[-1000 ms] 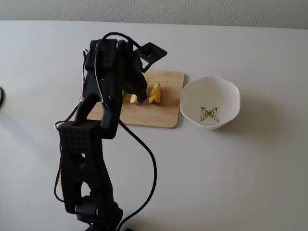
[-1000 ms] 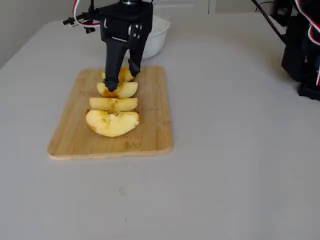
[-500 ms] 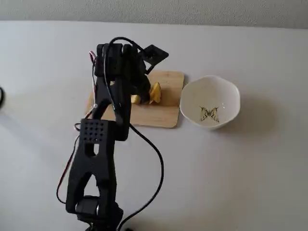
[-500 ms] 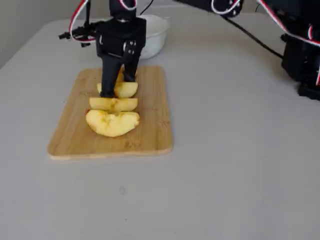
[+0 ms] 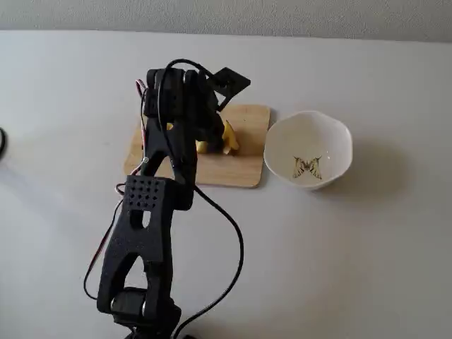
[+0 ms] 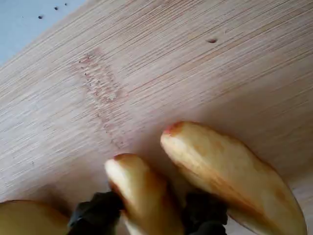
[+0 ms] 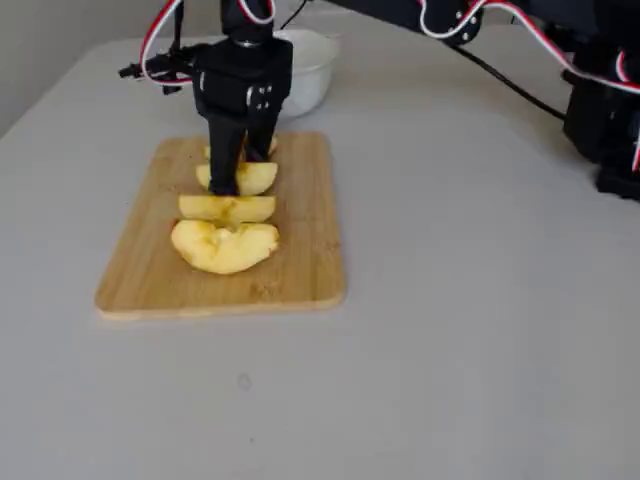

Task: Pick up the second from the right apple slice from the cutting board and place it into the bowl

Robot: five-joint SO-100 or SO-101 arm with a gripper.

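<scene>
Several pale-yellow apple wedges lie in a row on the cutting board (image 7: 300, 270). In a fixed view my gripper (image 7: 240, 168) stands upright over the second wedge from the far end, the apple slice (image 7: 250, 180). In the wrist view the two dark fingertips (image 6: 95, 218) press against both sides of this apple slice (image 6: 139, 188), which still rests on the board (image 6: 146, 73). Another wedge (image 6: 230, 171) lies close on its right. The white bowl (image 5: 332, 138), with a butterfly drawn inside, holds nothing and sits just right of the board (image 5: 244, 173) in a fixed view.
The arm (image 5: 145, 233) reaches across the grey table and hides most of the board in a fixed view. A dark block of equipment (image 7: 605, 110) with cables stands at the right edge. The bowl (image 7: 315, 70) sits right behind the board.
The gripper's fingers have drawn together around the slice and shifted slightly along the row. The wedges have stayed where they were.
</scene>
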